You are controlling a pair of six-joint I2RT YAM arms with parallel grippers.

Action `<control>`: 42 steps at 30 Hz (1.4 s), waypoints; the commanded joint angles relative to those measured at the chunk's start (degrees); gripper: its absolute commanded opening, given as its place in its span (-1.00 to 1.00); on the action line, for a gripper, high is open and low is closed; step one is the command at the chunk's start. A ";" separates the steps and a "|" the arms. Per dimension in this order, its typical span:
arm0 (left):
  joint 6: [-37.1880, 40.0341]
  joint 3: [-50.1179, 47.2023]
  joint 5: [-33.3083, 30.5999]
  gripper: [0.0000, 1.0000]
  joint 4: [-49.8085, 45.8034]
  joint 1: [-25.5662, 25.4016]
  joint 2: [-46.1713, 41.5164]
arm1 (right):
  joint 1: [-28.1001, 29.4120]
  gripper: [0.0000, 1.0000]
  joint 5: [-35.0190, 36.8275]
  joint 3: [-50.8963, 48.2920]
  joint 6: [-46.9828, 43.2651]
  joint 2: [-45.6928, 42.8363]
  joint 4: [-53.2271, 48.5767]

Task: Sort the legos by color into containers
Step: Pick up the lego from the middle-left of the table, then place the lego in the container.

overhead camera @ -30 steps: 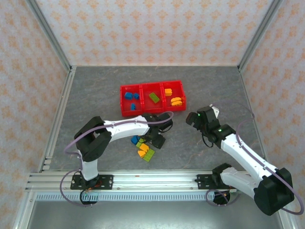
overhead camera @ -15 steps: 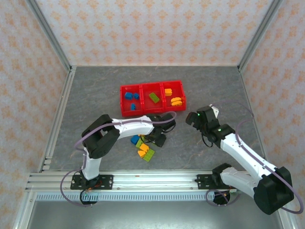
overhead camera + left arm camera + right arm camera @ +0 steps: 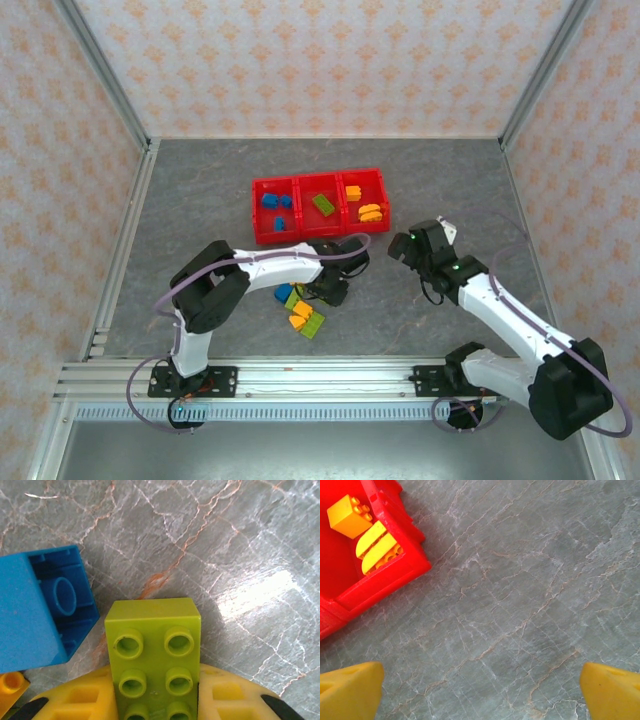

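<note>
The left gripper (image 3: 155, 700) pinches a green lego (image 3: 152, 630) between its yellow fingers (image 3: 75, 702), studs toward the camera. Just beyond the left finger lies a blue lego (image 3: 45, 610), hollow side showing, with a small orange lego (image 3: 10, 682) at that finger's outer edge. The right gripper (image 3: 480, 690) is spread wide over the table (image 3: 520, 580). Ahead and left of its fingers, the end container (image 3: 385, 582) holds orange-yellow legos (image 3: 375, 545).

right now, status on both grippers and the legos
Left gripper shut on green lego. Right gripper open, empty, over bare table beside the containers. Blue lego close beside the green one, may snag.
</note>
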 commanded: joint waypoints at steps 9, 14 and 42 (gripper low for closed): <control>-3.69 2.80 -9.43 -0.79 3.89 2.56 -11.44 | -0.19 0.99 16.04 -3.18 10.17 -14.88 -0.67; -1.27 8.86 -7.75 -0.79 2.74 9.31 -7.99 | -0.30 0.99 15.51 -10.61 15.43 -20.02 3.28; 5.26 36.82 -8.50 -0.37 -3.95 21.05 17.43 | -0.42 0.99 -24.04 -15.96 -6.76 -7.55 25.30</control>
